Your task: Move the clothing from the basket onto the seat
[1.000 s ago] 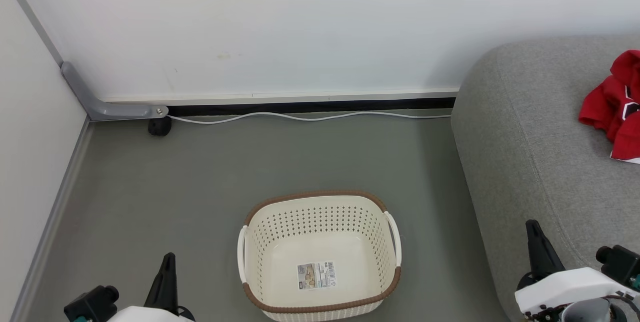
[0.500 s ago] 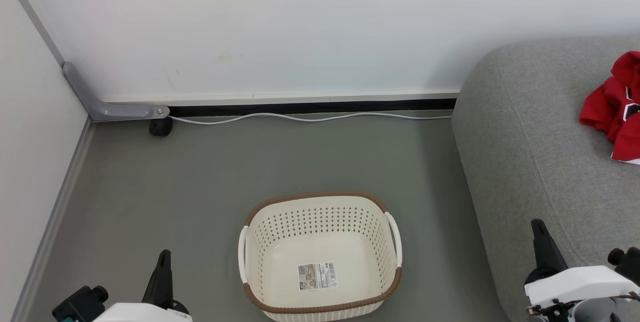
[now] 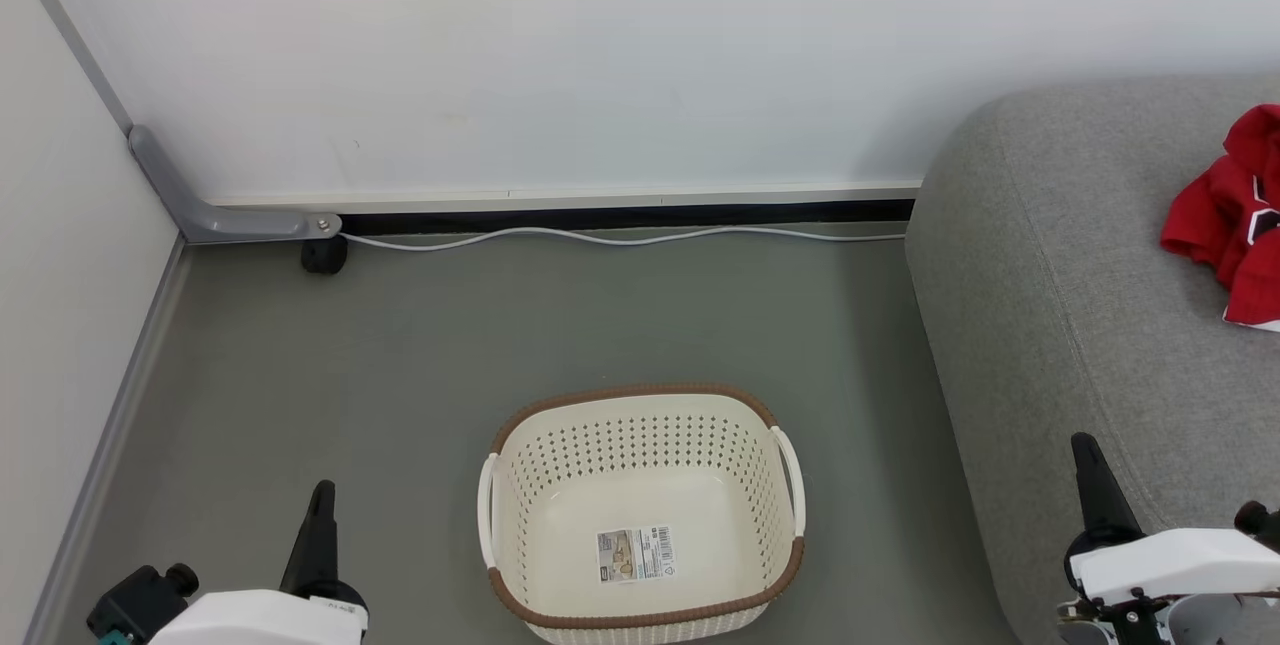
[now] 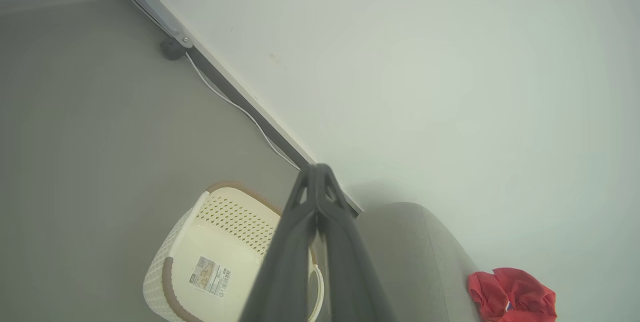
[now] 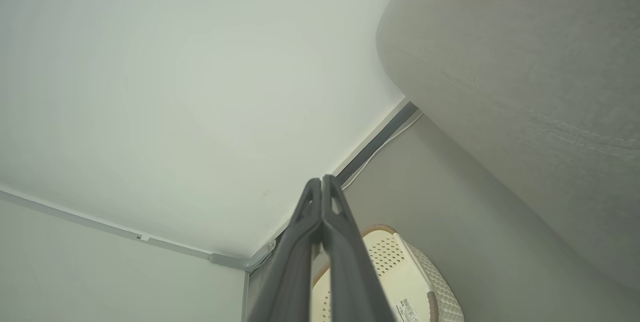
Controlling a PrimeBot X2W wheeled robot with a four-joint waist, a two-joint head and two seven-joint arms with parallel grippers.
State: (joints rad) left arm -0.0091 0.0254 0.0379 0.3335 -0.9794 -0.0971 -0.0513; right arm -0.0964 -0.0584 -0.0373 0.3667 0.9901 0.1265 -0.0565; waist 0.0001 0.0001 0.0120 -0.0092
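Basket (image 3: 640, 392) empty on floor (image 3: 400, 375); clothes (image 3: 1232, 215) lie on seat (image 3: 1050, 255), back from its corner. Task doesn't look done, imo. L gripper (image 3: 321, 490), R gripper (image 3: 1080, 443): both closed tight, nothing held.

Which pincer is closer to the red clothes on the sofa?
The right pincer: it hovers at the edge of the seat, short of the clothing. The left pincer hangs left of the basket, over the floor.

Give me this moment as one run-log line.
basket: empty | clothing: on seat | left end effector: shut, holding nothing | right end effector: shut, holding nothing | task: doesn't look done
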